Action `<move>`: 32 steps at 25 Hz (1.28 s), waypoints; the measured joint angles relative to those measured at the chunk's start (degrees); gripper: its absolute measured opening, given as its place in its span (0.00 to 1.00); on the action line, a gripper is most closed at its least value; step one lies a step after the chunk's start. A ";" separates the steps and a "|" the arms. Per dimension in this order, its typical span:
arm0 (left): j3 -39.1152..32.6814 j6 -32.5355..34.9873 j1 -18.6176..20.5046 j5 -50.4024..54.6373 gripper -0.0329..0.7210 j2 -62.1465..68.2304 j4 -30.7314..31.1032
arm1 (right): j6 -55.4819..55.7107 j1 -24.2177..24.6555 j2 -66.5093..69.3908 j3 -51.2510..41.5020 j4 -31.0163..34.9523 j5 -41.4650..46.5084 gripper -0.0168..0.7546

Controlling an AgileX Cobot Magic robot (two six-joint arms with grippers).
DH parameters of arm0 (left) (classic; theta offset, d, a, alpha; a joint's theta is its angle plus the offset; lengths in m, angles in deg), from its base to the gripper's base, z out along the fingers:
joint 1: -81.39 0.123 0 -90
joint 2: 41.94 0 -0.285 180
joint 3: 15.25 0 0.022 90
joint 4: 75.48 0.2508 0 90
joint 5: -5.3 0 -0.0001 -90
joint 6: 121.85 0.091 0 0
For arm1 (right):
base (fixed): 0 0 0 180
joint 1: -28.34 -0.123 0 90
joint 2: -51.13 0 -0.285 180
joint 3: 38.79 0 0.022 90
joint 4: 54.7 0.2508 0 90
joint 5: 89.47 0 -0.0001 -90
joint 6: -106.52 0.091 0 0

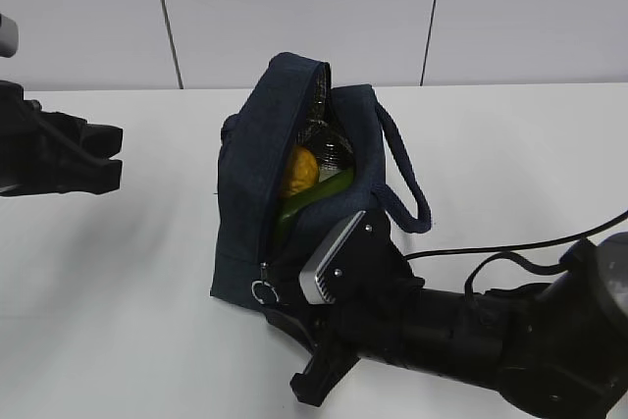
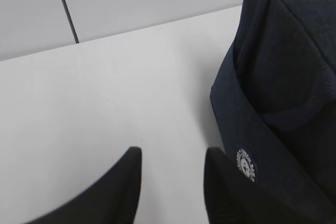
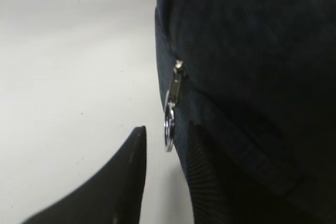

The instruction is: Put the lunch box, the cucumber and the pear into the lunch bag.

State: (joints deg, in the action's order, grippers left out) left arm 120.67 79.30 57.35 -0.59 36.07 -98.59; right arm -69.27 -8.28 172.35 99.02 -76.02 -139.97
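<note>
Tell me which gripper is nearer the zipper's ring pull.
Right. The right gripper is right at the ring pull, which hangs just above the gap between its fingers. The left gripper sits off by the lunch bag, near its logo side.

- The navy lunch bag (image 1: 250,193) stood upright, unzipped.
- The yellow pear (image 1: 299,174), green cucumber (image 1: 312,198) and glass lunch box (image 1: 329,144) sat inside it.
</note>
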 joint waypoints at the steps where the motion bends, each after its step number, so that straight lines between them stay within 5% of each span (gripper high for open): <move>1: 0.00 0.00 0.00 0.00 0.36 0.00 0.00 | 0.00 0.00 0.20 0.00 0.00 0.00 0.30; 32: 0.00 0.00 0.00 -0.07 0.36 0.00 0.00 | 0.19 0.00 1.08 0.85 0.00 -0.71 0.29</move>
State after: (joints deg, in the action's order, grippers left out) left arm 120.67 79.30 57.35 -0.65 36.07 -98.59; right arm -69.07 -8.28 173.43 99.87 -76.02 -140.69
